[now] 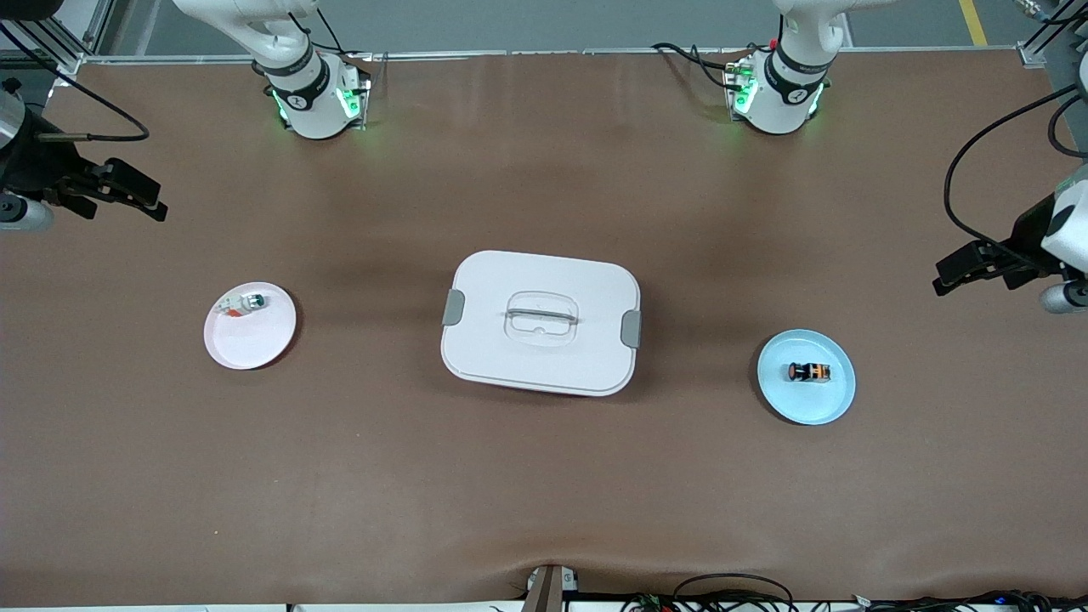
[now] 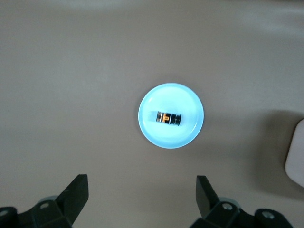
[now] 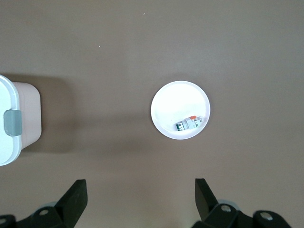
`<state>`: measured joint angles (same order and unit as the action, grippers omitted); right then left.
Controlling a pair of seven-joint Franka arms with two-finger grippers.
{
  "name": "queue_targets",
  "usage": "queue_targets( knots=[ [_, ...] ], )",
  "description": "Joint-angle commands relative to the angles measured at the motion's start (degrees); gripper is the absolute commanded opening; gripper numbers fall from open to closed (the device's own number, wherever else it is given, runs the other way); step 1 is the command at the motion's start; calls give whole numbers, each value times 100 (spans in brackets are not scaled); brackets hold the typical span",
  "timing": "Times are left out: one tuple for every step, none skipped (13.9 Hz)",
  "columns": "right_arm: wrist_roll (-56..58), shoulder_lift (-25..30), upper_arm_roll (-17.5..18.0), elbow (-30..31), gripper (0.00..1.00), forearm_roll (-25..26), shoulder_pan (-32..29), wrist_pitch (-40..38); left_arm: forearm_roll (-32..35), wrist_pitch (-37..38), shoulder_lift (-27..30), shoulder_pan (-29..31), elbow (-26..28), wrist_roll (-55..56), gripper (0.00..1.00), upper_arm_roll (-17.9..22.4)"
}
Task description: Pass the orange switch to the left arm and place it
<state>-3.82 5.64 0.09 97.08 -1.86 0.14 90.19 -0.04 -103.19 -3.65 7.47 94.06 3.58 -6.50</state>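
Blue plate (image 1: 837, 399), orange switch (image 1: 808, 372) on it; box (image 1: 541, 323) mid-counter; left hand (image 1: 960, 274), right hand (image 1: 140, 194) spread wide, empty, over counter ends.

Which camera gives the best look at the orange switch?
The left wrist view: the orange switch lies centred on the blue plate, its orange band clear. The front view shows it tiny toward the left arm's end. The right wrist view misses it.

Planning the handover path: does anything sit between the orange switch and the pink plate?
Yes. The box stands mid-table, directly between the orange switch on the blue plate and the pink plate. Nothing visible lies between the open left pincer and the switch.
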Motion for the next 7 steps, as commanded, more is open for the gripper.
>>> queue_targets(
  knots=[
    [-22,166,-9,153,100,80,30,95,-75,176,-48,9,-406,-77,100,-71],
    [-31,166,-9,153,100,80,30,104,-75,202,-39,17,-459,-77,100,-141],
    [-100,166,-9,153,100,80,30,104,-75,246,-39,17,-529,-77,100,-220],
    [-179,166,0,153,100,80,30,104,-75,316,-39,9,-608,-60,100,-238],
    [-189,166,0,153,100,80,30,104,-84,369,-48,9,-696,80,100,-273],
    [-189,166,0,153,100,80,30,104,-75,431,-48,9,-801,333,100,-351],
    [-189,166,0,153,100,80,39,113,-66,466,-48,0,-872,458,100,-387]
  ],
)
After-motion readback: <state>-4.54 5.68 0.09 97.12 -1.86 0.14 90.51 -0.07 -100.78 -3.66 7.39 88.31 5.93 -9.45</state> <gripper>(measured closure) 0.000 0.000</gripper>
